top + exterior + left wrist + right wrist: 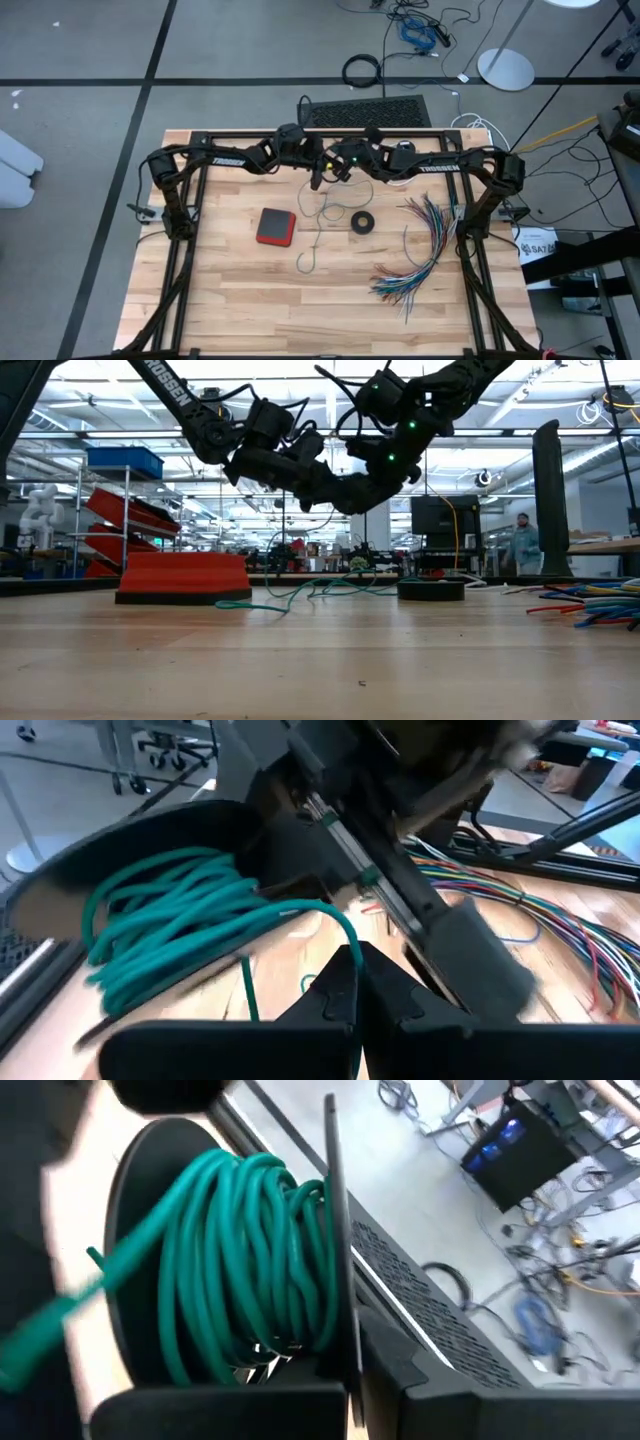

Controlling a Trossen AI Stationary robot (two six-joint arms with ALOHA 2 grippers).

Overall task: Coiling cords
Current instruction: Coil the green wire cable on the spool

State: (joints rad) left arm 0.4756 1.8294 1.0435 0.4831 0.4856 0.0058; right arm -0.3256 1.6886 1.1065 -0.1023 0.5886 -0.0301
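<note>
Several loops of the thin teal-green flexible cord (pixel 255 1260) are already wound into a bundle, held up above the far middle of the table where both arms meet. Its loose tail (pixel 312 245) hangs down and trails toward the near side, ending between the red square block (pixel 276 226) and the small black tape-like ring (pixel 362 222). Right gripper (pixel 345 1350): fingers pressed together, coil sitting against them; likely pinching the thin black rim of the cord's spool, though contact is partly hidden. Left gripper (pixel 355 985): fingers also pressed together, strand running just beside the tips; cannot tell if it is pinched. Unwound length lies nearward and below both tools, long axis far-to-near. Left gripper looks nearer the free strand. Fanned multicoloured wires (pixel 420 250) lie right, apart.
</note>
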